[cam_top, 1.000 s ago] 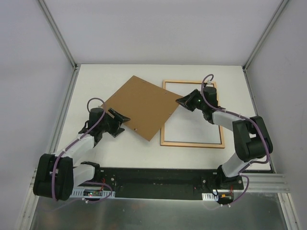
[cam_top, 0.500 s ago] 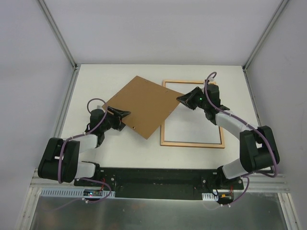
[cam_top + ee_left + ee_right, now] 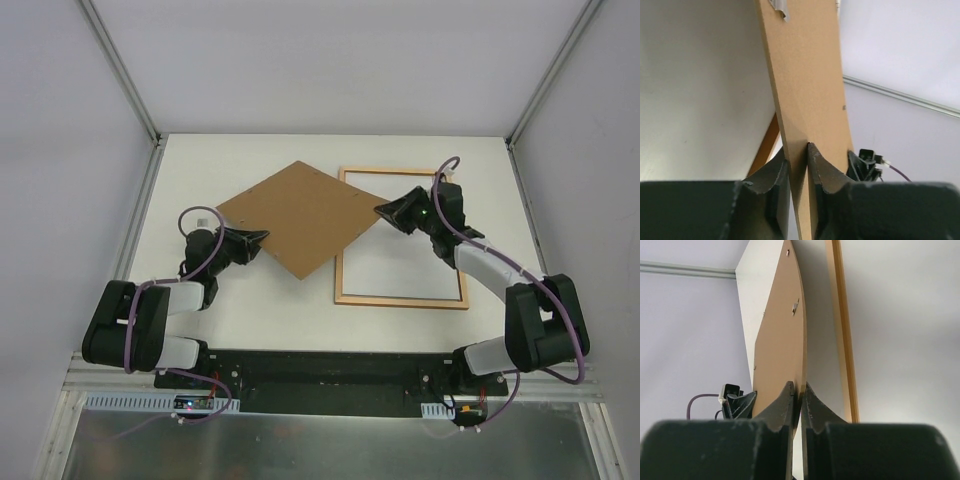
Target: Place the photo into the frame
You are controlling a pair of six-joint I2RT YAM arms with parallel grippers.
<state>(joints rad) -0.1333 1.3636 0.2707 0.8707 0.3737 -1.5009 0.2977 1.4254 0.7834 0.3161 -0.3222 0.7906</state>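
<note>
The frame (image 3: 400,301), a thin orange-brown wooden rectangle, lies flat at the table's centre right. A plain brown board (image 3: 295,215) hangs tilted over its left side. My left gripper (image 3: 262,237) is shut on the middle of the board's front-left edge; in the left wrist view the board (image 3: 805,75) runs up from between the jaws of that gripper (image 3: 799,150). My right gripper (image 3: 380,210) is shut on the right corner, and the right wrist view shows this gripper (image 3: 799,390) pinching the board's edge (image 3: 780,340) beside the frame's rail (image 3: 842,340). The photo is this brown board.
White walls with metal rails (image 3: 130,215) close in the table on the left, back and right. The black base rail (image 3: 330,368) of both arms runs along the near edge. A small grey mark (image 3: 201,221) sits on the table behind the left arm.
My left gripper has shut on the board's front-left edge. The board has swung toward a diamond stance, and the right gripper has shifted slightly right and back with it.
</note>
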